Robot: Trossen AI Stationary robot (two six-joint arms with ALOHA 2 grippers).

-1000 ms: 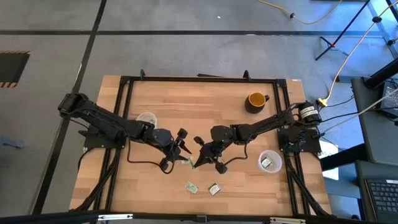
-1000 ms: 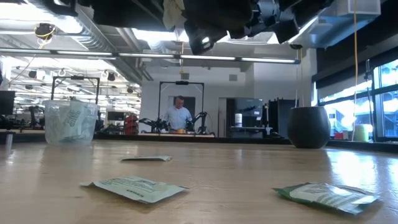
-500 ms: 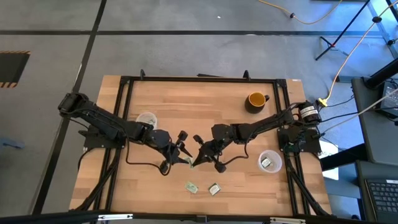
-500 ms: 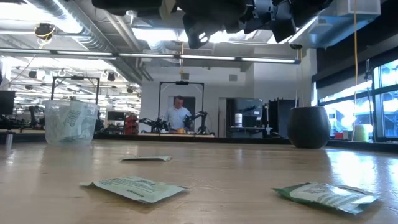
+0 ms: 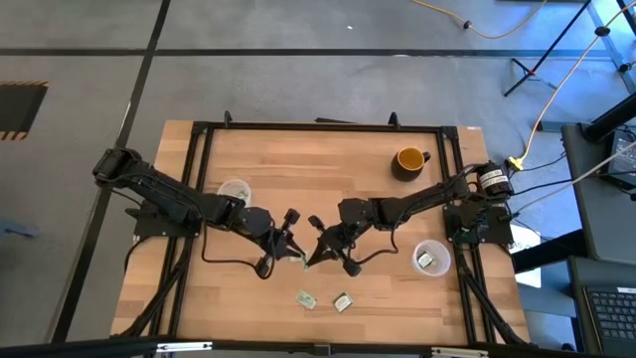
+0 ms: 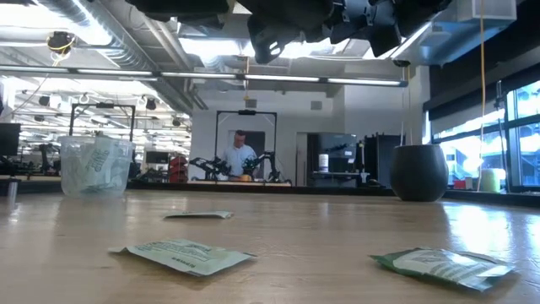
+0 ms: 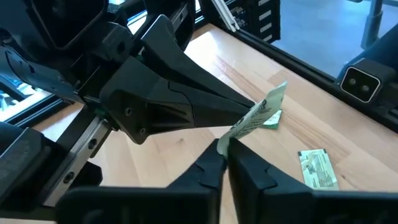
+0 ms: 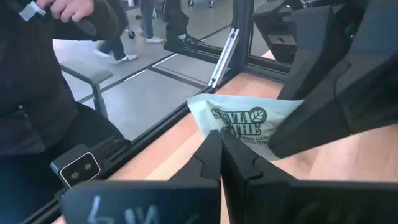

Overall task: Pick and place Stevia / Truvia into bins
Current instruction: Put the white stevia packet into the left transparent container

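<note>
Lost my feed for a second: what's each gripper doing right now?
Left gripper: shut on the Stevia packet, held above the table.
Right gripper: shut on the same packet.

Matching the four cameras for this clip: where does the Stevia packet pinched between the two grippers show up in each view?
High view: the held packet sits mid-table where the left gripper and right gripper meet.
Low view: not in it; the arms pass overhead.
Left wrist view: the packet is centre, clamped by both grippers.
Right wrist view: the packet is centre, print readable.
Shared landmark: the wooden table.
</note>
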